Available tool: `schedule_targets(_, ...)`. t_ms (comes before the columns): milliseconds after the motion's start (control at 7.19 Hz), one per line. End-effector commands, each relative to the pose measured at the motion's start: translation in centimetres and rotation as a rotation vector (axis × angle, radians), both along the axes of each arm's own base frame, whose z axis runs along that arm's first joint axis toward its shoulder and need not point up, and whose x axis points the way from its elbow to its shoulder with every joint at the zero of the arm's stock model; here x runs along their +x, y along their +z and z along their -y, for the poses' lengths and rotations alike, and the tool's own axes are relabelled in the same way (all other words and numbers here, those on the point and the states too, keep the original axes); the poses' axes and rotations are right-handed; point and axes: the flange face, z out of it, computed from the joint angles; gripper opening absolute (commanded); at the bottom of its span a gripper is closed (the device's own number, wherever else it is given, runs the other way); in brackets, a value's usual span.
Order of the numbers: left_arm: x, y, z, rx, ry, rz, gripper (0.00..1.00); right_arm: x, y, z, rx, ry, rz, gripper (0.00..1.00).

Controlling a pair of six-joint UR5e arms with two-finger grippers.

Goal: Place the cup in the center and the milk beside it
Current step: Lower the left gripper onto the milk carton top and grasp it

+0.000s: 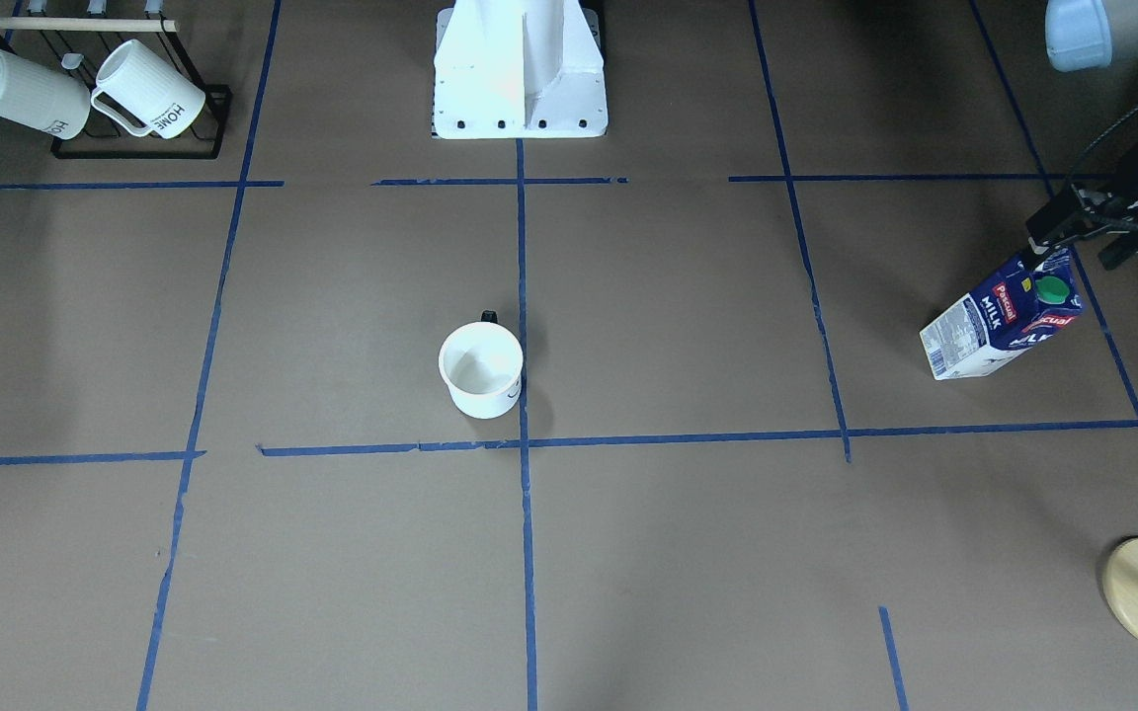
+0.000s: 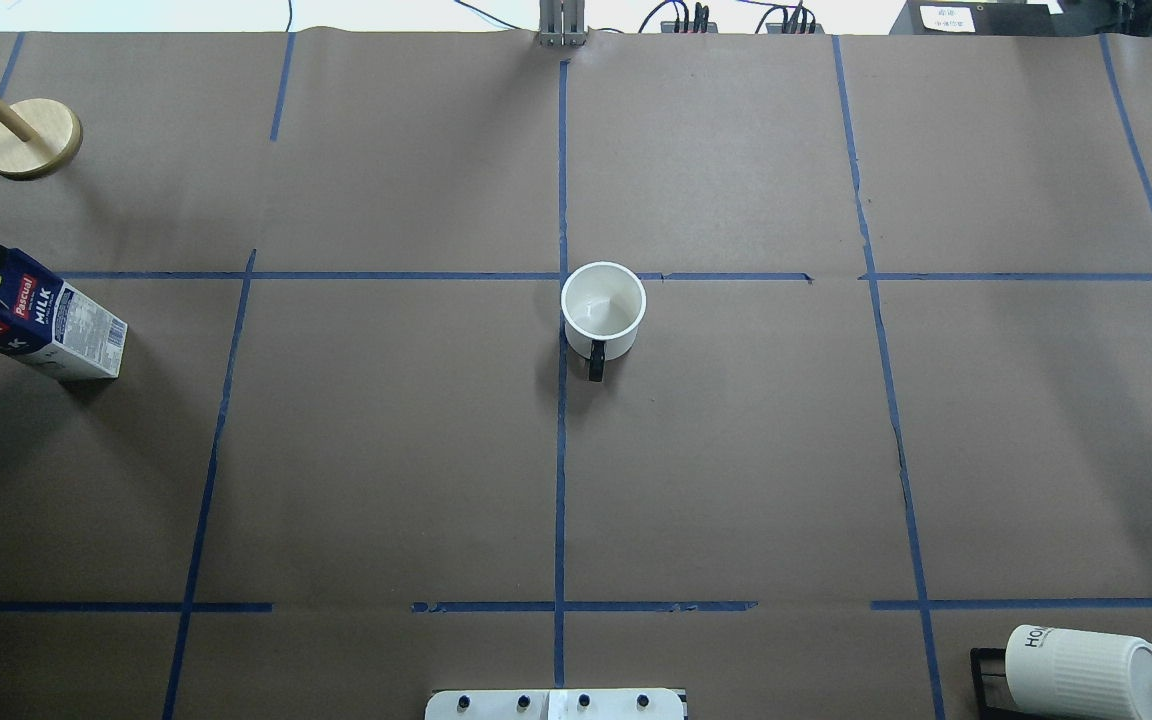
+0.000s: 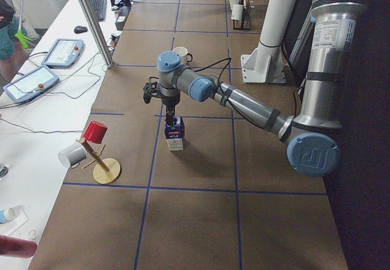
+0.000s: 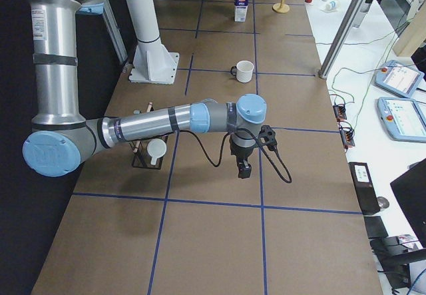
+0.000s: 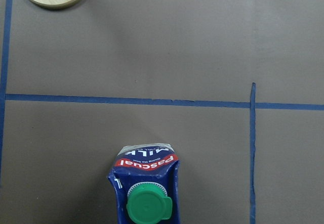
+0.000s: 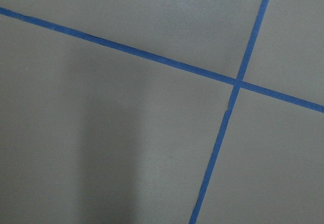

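At the tabletop's (image 1: 688, 573) left edge the left gripper (image 1: 1043, 245) meets the upright milk's (image 1: 999, 331) gable — spread wide, not clamped; whether the right gripper (image 4: 243, 172) is clamped or spread I cannot tell.

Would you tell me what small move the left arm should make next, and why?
Probably close on the milk's gable, so as to then lift it slightly and start it toward the cup. The cup already stands by the center crossing; the milk is far off to the robot's left, with the left gripper at its gable top.

The surface (image 1: 688, 553) looks like matt brown paper with blue tape (image 1: 522, 247). The cup (image 1: 481, 372) is smooth glossy white, milk (image 1: 999, 326) is printed card, ridged plastic cap (image 5: 148, 205).
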Motion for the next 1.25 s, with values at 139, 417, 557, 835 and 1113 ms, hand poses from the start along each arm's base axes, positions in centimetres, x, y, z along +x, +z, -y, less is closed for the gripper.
schedule_targets(139,2.6,2.8,0.2,-0.041,0.045,0.024,1.00,0.0,0.1,-0.1,0.000,0.001,0.000,1.00)
schedule_targets(417,4.3,3.5,0.2,-0.024,0.056,0.079,1.00,0.0,0.1,-0.1,-0.002,0.001,0.000,1.00)
schedule_targets(557,4.4,3.6,0.3,-0.022,0.060,0.080,0.79,0.0,0.1,-0.1,-0.002,0.001,0.001,1.00)
schedule_targets(835,4.6,2.8,0.7,-0.014,0.057,0.075,0.29,0.0,0.1,-0.1,0.000,0.001,0.002,1.00)
schedule_targets(1113,5.5,-1.3,2.3,0.007,0.059,0.057,0.28,0.0,0.0,0.0,0.001,0.001,0.002,1.00)
